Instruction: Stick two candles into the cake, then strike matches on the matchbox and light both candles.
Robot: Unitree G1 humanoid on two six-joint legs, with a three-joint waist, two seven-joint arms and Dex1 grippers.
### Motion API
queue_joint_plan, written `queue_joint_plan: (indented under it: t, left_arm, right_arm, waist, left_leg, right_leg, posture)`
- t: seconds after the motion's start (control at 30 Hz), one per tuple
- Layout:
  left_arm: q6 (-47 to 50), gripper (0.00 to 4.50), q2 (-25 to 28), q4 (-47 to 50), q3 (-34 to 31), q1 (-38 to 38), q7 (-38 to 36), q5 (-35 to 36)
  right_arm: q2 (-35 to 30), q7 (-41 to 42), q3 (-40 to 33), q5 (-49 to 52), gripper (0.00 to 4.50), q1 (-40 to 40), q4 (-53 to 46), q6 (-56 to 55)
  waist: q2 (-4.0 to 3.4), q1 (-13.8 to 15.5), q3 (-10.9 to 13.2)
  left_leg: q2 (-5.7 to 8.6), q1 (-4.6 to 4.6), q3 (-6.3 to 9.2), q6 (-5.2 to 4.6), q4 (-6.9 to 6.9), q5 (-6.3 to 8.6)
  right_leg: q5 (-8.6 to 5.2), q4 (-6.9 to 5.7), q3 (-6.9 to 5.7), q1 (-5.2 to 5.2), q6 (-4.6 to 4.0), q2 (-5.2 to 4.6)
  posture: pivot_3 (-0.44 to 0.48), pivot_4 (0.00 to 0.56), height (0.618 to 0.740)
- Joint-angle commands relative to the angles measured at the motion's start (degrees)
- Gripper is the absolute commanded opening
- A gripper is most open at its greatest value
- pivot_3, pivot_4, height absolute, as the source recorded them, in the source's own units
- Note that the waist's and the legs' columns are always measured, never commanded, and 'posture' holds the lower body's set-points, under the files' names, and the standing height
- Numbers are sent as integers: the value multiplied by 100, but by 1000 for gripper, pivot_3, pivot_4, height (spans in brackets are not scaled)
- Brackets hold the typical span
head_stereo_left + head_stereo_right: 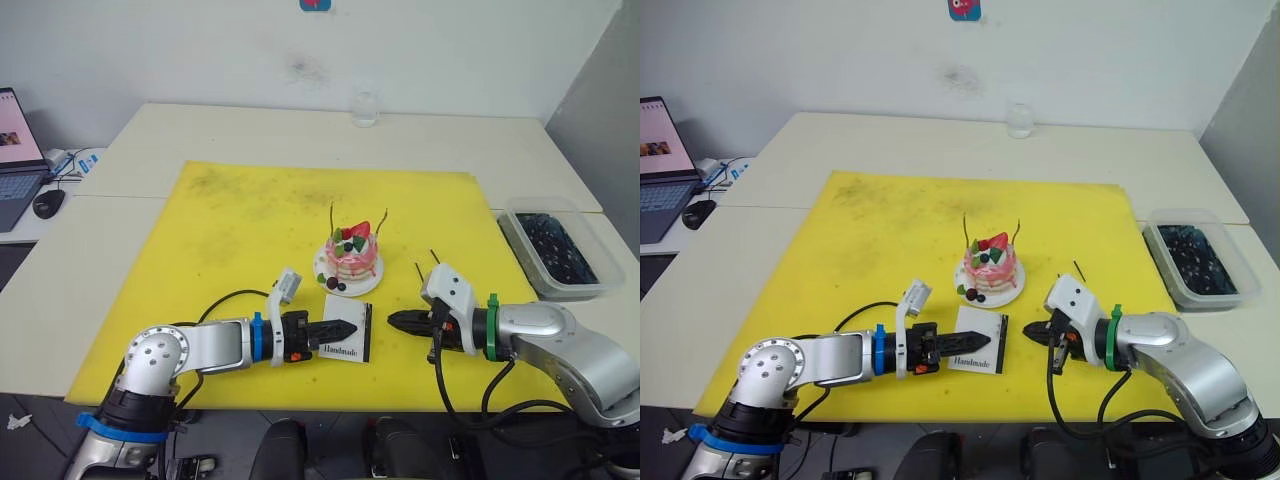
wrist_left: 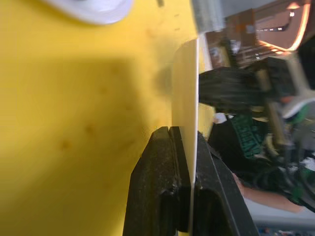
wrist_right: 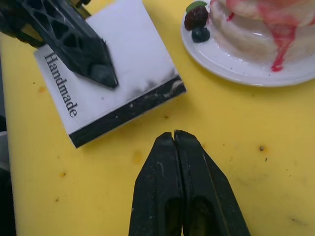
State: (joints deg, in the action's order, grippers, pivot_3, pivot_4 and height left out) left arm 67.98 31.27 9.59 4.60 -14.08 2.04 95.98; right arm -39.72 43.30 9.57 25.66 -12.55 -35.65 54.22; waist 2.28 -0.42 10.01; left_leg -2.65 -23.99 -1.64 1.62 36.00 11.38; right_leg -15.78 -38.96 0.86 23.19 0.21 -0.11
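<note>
The pink cake (image 1: 351,258) sits on its white plate (image 1: 330,281) in the middle of the yellow mat (image 1: 240,230). Two thin candles (image 1: 332,217) (image 1: 383,222) stand upright in it, with no flame visible. The white matchbox (image 1: 347,338) lies just in front of the cake, with "Handmade" on its face and its black strip (image 3: 129,114) facing the right gripper. My left gripper (image 1: 347,327) is shut on the matchbox's edge. A few centimetres to the right of the box, my right gripper (image 1: 393,319) is shut with nothing between its fingers. Two short dark matches (image 1: 418,270) (image 1: 435,256) lie on the mat behind the right wrist.
A clear plastic tub (image 1: 556,250) with dark contents stands off the mat at the right. A glass (image 1: 365,108) stands at the back of the table. A laptop (image 1: 15,160) and mouse (image 1: 47,203) are at the far left.
</note>
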Motion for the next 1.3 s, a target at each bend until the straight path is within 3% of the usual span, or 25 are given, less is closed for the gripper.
queue_joint_plan:
  t: [0.03,0.07,0.17,0.37,0.7,1.3]
  left_arm:
    - [-42,12,-111,-69,38,68,14,-314]
    - [-20,12,-129,-74,44,88,-11,-405]
    - [33,763,-180,-72,-5,139,-85,-518]
    - [114,2619,-208,-124,-98,138,-111,-556]
    - [226,2619,-217,-251,-142,107,-106,-591]
    - [243,2619,-279,-250,-175,134,-112,-709]
  right_arm:
    - [109,-120,216,-58,0,-61,-82,-120]
    - [121,-133,273,-84,0,-71,-43,-147]
    - [107,-135,531,-250,0,-161,111,-269]
    - [149,-134,817,-481,0,-345,386,-394]
    - [247,2,1185,-755,0,-511,681,-661]
    - [376,109,1189,-793,0,-540,669,-702]
  waist:
    - [0,2,0]
    - [-2,2,-1]
    - [-2,-1,-1]
    - [-1,3,-1]
    - [-2,-5,-2]
    - [-2,-6,-2]
  left_leg:
    - [0,0,1,0,0,0]
    - [0,2,0,0,0,0]
    - [-2,3,-4,0,2,0]
    - [1,3,-12,0,4,0]
    - [-3,8,-7,0,3,0]
    - [-4,9,-7,0,2,0]
  right_leg:
    - [0,-1,-1,0,0,3]
    - [0,-1,0,-1,0,3]
    - [0,-1,6,-2,0,-1]
    - [3,2,12,-3,5,-9]
    - [2,0,9,-5,4,-7]
    - [2,0,10,-5,3,-7]
  posture:
    - [0,150,740]
    - [0,150,740]
    - [0,150,740]
    - [0,150,740]
    - [0,150,740]
    - [0,150,740]
